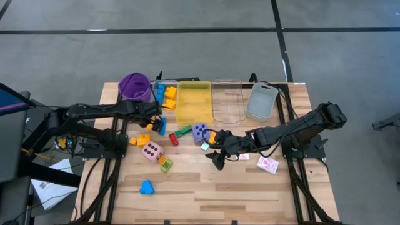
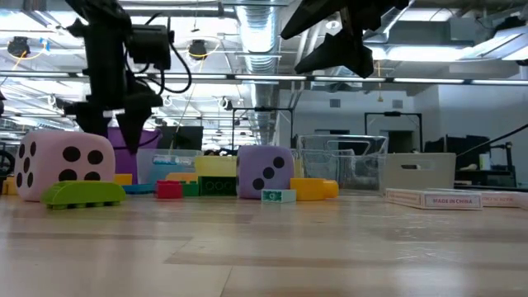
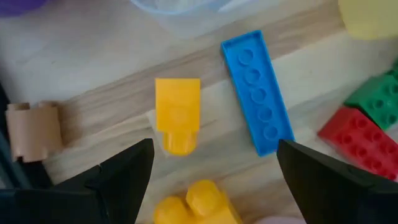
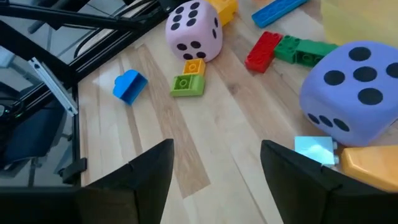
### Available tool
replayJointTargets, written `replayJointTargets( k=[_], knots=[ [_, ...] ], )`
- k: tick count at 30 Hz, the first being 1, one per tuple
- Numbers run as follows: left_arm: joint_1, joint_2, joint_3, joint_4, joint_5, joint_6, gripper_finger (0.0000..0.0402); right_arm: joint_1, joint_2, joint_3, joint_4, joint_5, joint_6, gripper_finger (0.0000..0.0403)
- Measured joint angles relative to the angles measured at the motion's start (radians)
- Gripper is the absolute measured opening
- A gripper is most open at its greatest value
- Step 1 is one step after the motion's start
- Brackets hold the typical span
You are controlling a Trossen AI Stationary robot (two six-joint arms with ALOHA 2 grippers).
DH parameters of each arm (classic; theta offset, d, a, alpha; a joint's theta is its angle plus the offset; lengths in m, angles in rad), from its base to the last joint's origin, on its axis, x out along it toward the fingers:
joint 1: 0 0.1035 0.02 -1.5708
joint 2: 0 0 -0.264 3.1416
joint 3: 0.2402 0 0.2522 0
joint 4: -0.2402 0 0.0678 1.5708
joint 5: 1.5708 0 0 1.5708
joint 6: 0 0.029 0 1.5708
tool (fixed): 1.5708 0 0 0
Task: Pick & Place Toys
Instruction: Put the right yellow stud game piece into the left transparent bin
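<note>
The left gripper point(image 3: 211, 180) hung with its fingers spread and empty over a small yellow block point(image 3: 177, 113), a flat blue plate point(image 3: 257, 90) just beside it, seemingly lined up to pinch. The right gripper point(image 4: 214, 177), fingers likewise parted and empty, hovered above bare table point(image 4: 205, 134) near the purple die point(image 4: 351, 93), probably its next pick

A large pink foam die point(image 4: 193, 28) carries black dots; a similarly large lilac-purple die point(image 4: 349, 93) has black dots too. On the pale striped wooden table point(image 1: 250, 187) lie a flat blue studded plate point(image 3: 257, 91), a yellow block point(image 3: 178, 114), a red brick point(image 4: 262, 50) touching a green one point(image 4: 301, 50) — and a white card with red pattern point(image 1: 268, 165).
</note>
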Motion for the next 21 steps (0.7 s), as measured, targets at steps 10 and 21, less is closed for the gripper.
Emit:
replayJointTargets(
  k=[10,21],
  knots=[
    [0.048,0.0,-0.105,0.085,-0.004,0.004,0.0333,0.001,0.0,0.0,-0.005,-0.013,0.0,0.0235],
    [0.054,0.0,-0.176,0.284,-0.033,0.01,0.0333,-0.003,0.0,0.0,-0.006,-0.013,0.0,0.0235]
  ],
)
